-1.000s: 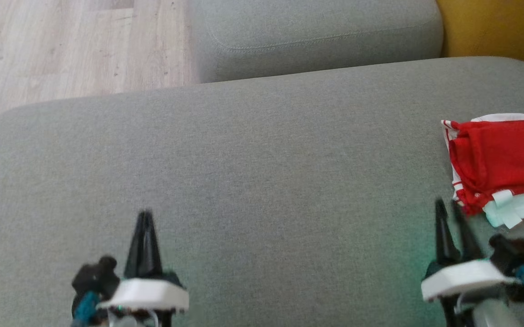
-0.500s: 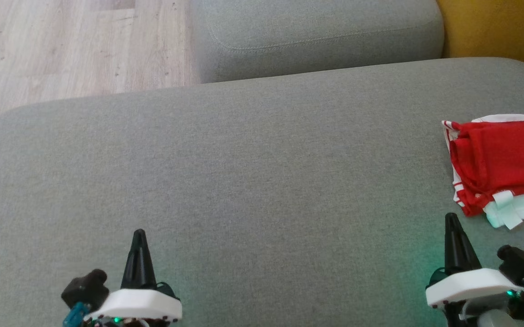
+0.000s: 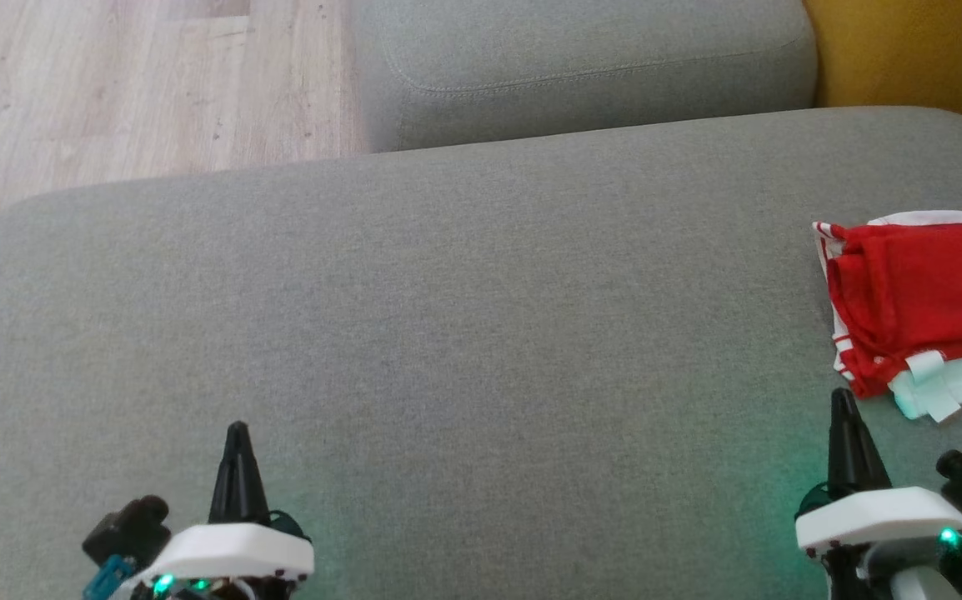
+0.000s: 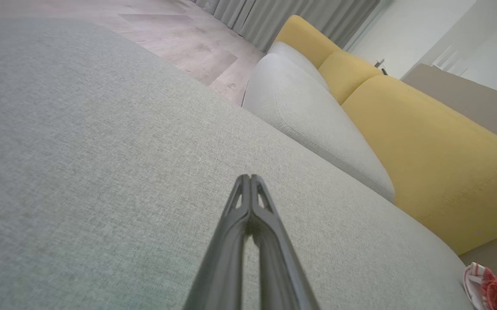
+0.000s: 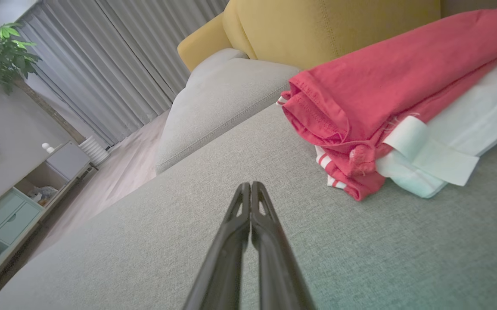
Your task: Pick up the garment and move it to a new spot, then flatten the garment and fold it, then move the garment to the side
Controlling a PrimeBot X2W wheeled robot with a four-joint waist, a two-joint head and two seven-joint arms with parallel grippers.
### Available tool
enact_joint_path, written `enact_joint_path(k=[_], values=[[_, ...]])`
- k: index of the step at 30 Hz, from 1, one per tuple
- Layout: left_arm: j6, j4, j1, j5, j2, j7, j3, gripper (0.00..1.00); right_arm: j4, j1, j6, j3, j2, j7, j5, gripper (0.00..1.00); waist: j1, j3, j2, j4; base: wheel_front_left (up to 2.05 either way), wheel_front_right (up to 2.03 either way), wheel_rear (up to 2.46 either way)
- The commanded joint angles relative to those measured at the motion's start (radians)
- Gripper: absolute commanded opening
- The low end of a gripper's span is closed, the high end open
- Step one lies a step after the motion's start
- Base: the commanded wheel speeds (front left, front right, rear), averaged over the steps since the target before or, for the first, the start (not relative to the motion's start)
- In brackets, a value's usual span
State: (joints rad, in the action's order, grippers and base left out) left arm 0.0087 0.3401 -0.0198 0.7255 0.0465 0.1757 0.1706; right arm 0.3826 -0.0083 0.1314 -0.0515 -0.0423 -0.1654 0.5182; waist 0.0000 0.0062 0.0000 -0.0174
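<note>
The garment (image 3: 919,300) is red and white, folded into a compact stack at the right side of the grey sofa seat (image 3: 464,317). The right wrist view shows the garment (image 5: 386,99) close by at the upper right, its red layer on top and white layers beneath. My right gripper (image 3: 844,398) is shut and empty, just short of the stack's near corner and apart from it. Far to the left, my left gripper (image 3: 237,432) is shut with nothing in it, over bare cushion. A corner of the garment (image 4: 489,288) peeks in at the left wrist view's lower right.
A second grey cushion (image 3: 589,67) lies beyond the seat, with yellow back cushions (image 3: 914,50) at the far right. Wooden floor (image 3: 114,83) lies past the seat's left and far edges. A cabinet (image 5: 20,198) and curtains (image 5: 119,56) stand across the room.
Both grippers have drawn back toward the bottom of the head view. The right gripper's fingers, slightly parted a second ago, are now closed together. The garment has not moved.
</note>
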Motion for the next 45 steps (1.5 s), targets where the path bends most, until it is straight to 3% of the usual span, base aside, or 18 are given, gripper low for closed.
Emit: enact_joint_path(k=[1, 45], values=[[-0.007, -0.037, -0.051, 0.02, 0.003, -0.005, -0.021, 0.0, -0.039, -0.046, 0.0, -0.002, -0.003, 0.005, 0.027, 0.0, 0.0, 0.0, 0.0, 0.0, 0.0, 0.0, 0.0], [-0.067, -0.063, -0.067, 0.411, 0.005, -0.132, -0.138, 0.0, -0.084, -0.07, 0.0, -0.029, -0.005, 0.129, 0.507, 0.0, 0.0, -0.001, 0.0, 0.008, 0.0, 0.0, 0.0]])
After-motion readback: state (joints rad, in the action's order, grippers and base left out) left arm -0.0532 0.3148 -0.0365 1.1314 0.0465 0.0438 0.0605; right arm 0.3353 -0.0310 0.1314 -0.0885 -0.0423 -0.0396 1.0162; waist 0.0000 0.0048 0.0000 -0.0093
